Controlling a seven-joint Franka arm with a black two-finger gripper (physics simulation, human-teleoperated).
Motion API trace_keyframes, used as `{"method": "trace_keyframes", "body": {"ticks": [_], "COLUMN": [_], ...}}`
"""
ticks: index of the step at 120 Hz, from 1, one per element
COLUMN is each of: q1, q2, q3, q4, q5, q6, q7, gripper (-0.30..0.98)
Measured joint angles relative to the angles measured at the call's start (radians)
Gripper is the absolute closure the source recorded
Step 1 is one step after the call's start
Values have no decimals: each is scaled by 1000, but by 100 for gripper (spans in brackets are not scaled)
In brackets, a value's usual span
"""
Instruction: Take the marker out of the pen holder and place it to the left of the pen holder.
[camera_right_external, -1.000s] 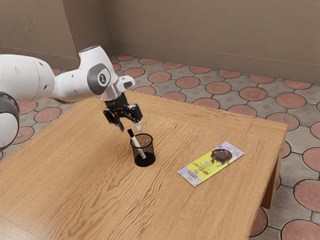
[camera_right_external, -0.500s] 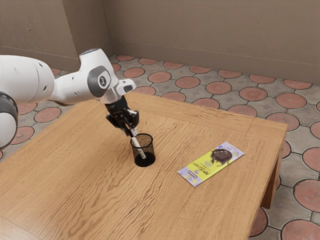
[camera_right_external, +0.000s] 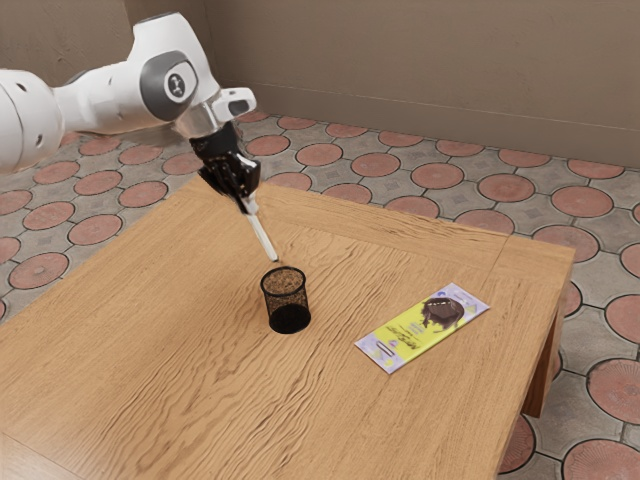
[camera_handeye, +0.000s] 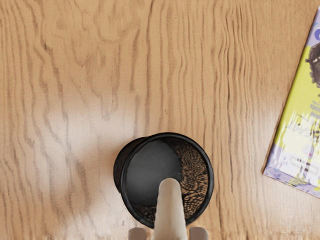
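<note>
Exterior view, gripper (camera_right_external: 250, 207): up over the table, closed on the marker, pointing down at a slant
Marker (camera_right_external: 264, 237): out of the holder and off the table, hanging from the gripper; white barrel tilted, its lower end toward the exterior view's right and above the holder's rim; upper end hidden at the fingers
Holder (camera_right_external: 288, 299): black mesh cup, upright on the table, dark base showing through the mesh
Bar (camera_right_external: 424, 328): flat on the table, well apart from the holder, toward the exterior view's right; yellow and pale purple wrapper with a dark brown picture
Table (camera_right_external: 170, 370): pale wood with wavy grain
Arm (camera_right_external: 105, 97): white, coming in from the exterior view's left
Floor (camera_right_external: 500, 187): round reddish tiles set among grey ones
Wall (camera_right_external: 420, 65): plain brown, beyond the table
Wrist view, fingers (camera_handeye: 199, 233): one on each side of the marker
Marker: blurred pale barrel between them, its free end across the holder's mouth
Holder: seen from above, round rim, dark smooth base inside
Bar: partly in view, apart from the holder
</note>
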Motion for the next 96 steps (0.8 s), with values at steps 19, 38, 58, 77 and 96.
{"method": "trace_keyframes", "body": {"ticks": [19, 38, 58, 77, 96], "q1": [2, 2, 4, 6, 11], "q2": [31, 177, 327, 408, 468], "q3": [20, 25, 52, 55, 55], "q4": [114, 231, 303, 353, 385], "q5": [237, 364, 408, 416, 409], "q6": [-313, -618, -801, -882, -903], "q7": [-24, -53, -82, -104, -125], "gripper": [78, 78, 79, 79, 63]}}
